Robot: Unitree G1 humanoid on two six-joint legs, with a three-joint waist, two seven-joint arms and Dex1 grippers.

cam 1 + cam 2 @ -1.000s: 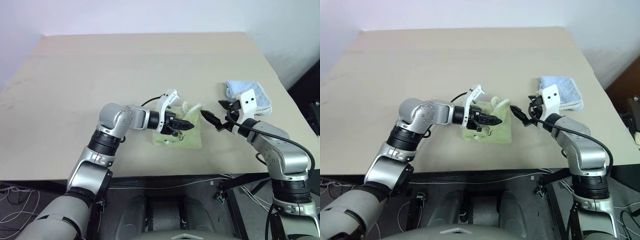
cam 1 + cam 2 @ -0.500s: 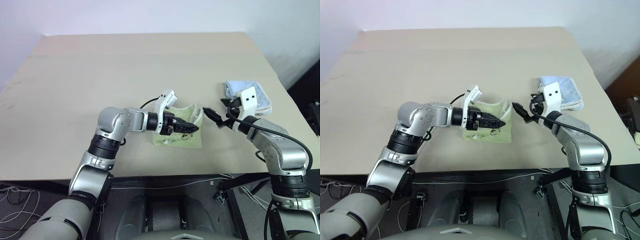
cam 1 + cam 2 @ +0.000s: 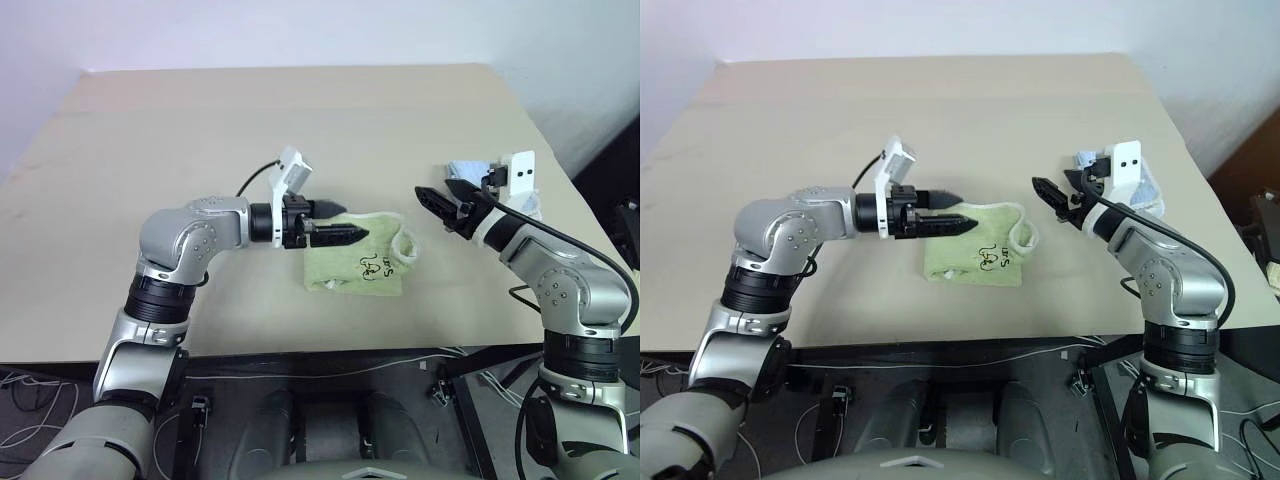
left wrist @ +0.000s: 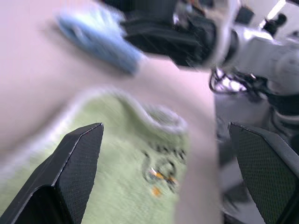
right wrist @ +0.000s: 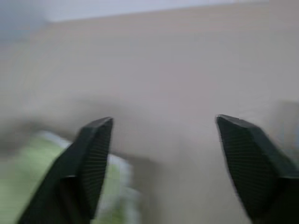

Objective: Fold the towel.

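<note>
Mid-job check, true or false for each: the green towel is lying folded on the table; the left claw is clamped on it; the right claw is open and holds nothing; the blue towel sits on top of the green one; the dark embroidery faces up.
1. The green towel lies folded on the table. True.
2. The left claw is clamped on it. False: its fingers stand wide apart over the towel, gripping nothing.
3. The right claw is open and holds nothing. True.
4. The blue towel sits on the green one. False: it lies apart, behind the right arm.
5. The dark embroidery faces up. True.
</note>
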